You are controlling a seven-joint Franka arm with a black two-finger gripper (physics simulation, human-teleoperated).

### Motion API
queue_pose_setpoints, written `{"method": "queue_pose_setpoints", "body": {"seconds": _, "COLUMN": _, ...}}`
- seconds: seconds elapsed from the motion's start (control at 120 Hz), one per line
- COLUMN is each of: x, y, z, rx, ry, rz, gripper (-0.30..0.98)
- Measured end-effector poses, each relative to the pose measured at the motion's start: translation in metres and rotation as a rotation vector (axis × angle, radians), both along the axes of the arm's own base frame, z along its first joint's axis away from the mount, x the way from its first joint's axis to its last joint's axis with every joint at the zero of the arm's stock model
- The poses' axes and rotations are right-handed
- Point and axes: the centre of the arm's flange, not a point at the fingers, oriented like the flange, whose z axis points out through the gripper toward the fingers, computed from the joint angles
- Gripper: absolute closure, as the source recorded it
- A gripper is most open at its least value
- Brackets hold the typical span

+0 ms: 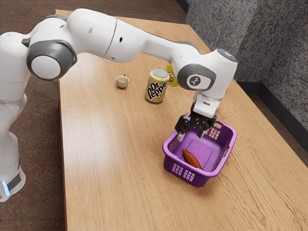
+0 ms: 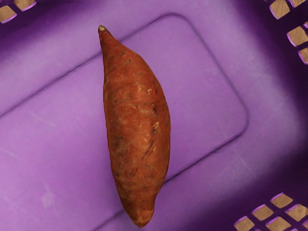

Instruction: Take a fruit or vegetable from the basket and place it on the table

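Observation:
In the exterior view my gripper (image 1: 191, 135) is over the purple basket (image 1: 174, 171), its two fingers spread apart with nothing between them. A reddish-brown sweet potato (image 1: 192, 159) lies on the basket floor, near the wall at the exterior view's lower left, a little below and apart from the fingers. The wrist view looks down at the sweet potato (image 2: 137, 125) lying on the flat purple floor of the basket (image 2: 211, 96).
A Dr Pepper can (image 1: 156, 86) stands on the wooden table (image 1: 106, 159), with a yellow object (image 1: 172, 76) just behind it. A small beige cup (image 1: 122, 82) is toward the exterior view's left of the can. Basket walls surround the sweet potato.

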Motion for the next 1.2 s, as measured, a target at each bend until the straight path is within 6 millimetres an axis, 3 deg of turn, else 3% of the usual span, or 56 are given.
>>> {"method": "queue_pose_setpoints", "body": {"seconds": 0.242, "x": -0.003, "y": -0.028, "z": 0.001, "rx": -0.037, "ry": -0.013, "rz": -0.032, "gripper": 0.0}}
{"method": "queue_pose_setpoints", "body": {"seconds": 0.4, "x": 0.015, "y": -0.043, "z": -0.002, "rx": -0.036, "ry": -0.036, "rz": -0.019, "gripper": 0.0}}
{"method": "queue_pose_setpoints", "body": {"seconds": 0.633, "x": 0.015, "y": -0.019, "z": -0.021, "rx": -0.014, "ry": 0.001, "rz": 0.053, "gripper": 0.0}}
{"method": "queue_pose_setpoints", "body": {"seconds": 1.2, "x": 0.016, "y": -0.029, "z": -0.045, "rx": -0.003, "ry": 0.031, "rz": 0.091, "gripper": 0.01}}
